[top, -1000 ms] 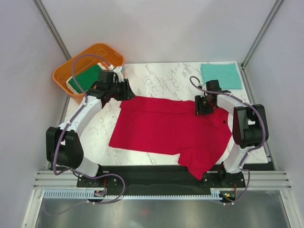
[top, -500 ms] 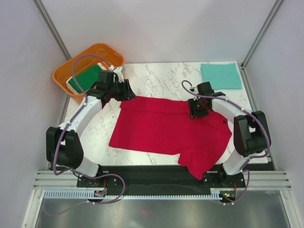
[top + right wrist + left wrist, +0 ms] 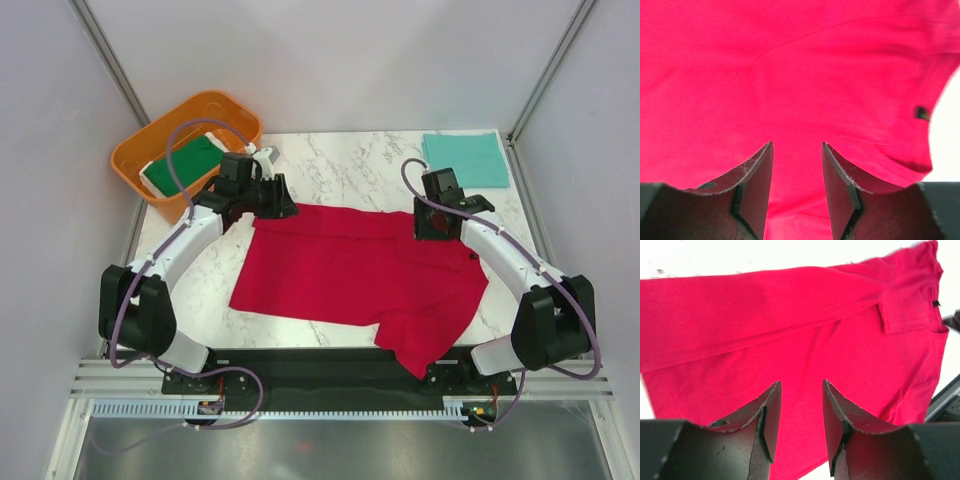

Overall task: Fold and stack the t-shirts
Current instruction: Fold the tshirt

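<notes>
A bright red t-shirt (image 3: 350, 275) lies spread across the marble table, its far edge folded over in a band (image 3: 765, 305). My left gripper (image 3: 284, 206) hovers over the shirt's far left corner, open, with only red cloth (image 3: 850, 355) showing between the fingers (image 3: 771, 410). My right gripper (image 3: 436, 230) sits over the far right part near the collar, open above red cloth (image 3: 790, 75). A folded teal t-shirt (image 3: 465, 158) rests at the back right corner. A dark green t-shirt (image 3: 186, 163) with a white edge lies in the orange tub.
The orange tub (image 3: 205, 102) stands off the table's back left corner. Grey walls close in on both sides. A sleeve of the red shirt (image 3: 420, 352) hangs over the table's near edge by the right arm's base.
The right gripper shifted left along the shirt's far edge, then back right, and its elbow swung out to the right. The left gripper slid slightly right onto the shirt's corner.
</notes>
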Robot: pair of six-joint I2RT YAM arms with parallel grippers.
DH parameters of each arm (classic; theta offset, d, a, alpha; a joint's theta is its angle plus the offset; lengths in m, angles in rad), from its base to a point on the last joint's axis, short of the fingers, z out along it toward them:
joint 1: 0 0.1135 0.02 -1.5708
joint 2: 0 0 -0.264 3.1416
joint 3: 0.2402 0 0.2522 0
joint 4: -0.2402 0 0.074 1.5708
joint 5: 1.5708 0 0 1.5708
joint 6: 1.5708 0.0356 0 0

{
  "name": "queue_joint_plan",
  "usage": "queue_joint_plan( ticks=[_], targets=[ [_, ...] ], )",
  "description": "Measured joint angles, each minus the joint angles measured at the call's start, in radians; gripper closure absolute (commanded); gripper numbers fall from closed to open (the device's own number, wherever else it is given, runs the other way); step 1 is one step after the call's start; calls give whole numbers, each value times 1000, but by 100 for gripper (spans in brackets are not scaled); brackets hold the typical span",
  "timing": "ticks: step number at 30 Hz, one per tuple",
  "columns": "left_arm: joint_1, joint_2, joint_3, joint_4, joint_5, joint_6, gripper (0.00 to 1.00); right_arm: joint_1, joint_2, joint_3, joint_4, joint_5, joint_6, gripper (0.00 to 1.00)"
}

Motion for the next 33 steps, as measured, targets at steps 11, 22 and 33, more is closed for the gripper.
queue_joint_plan(
  ticks=[11, 22, 33],
  targets=[
    [-38, 203, 26, 57, -10, -72, 54, -251, 224, 67, 62, 190, 95, 49],
    [43, 398, 66, 56, -96, -156, 54, -367, 409, 102, 265, 131, 90, 54],
    [51, 403, 66, 61, -238, -235, 53, -429, 496, 115, 443, -7, 63, 64]
  ],
)
